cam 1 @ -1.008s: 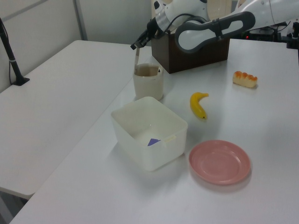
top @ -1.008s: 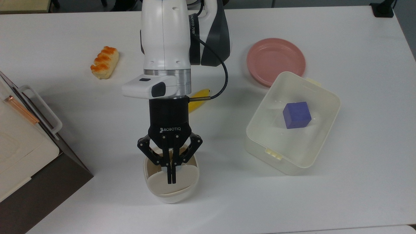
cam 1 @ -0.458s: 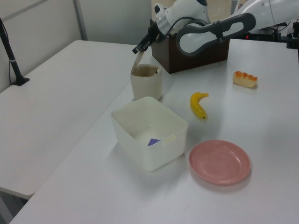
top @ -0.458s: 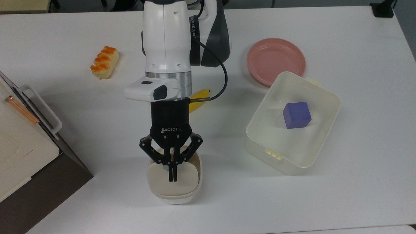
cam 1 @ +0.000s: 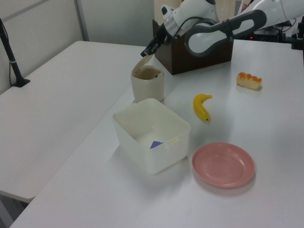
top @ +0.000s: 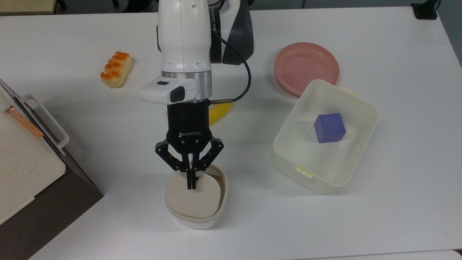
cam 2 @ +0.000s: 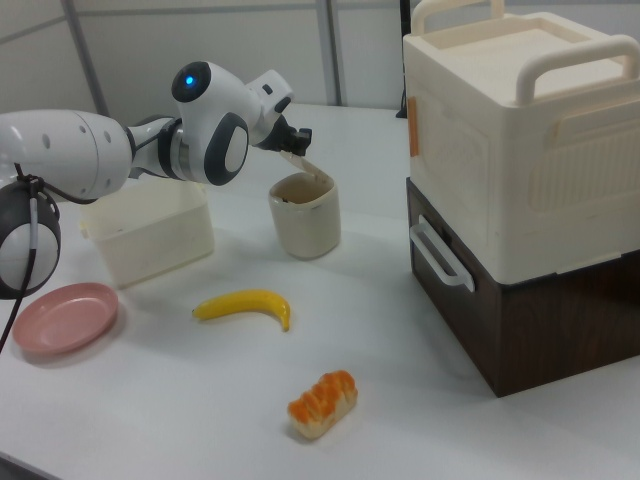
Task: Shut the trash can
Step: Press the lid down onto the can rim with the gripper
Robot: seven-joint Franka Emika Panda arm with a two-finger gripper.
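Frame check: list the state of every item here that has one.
Cream-white desktop trash can: upright, beige hinged lid tilted, partly open.
Gripper: fingers shut, tips at the lid.
Translucent white tub: uncovered, purple cube inside.
Pink plate: bare.

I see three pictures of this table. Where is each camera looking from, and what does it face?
Top view: overhead, looking down on the trash can, with the arm and gripper above it.
Left view: from the pink plate end, looking along the table towards the arm.
Right view: low, from the opposite side, beside the appliance.
All three share the banana.
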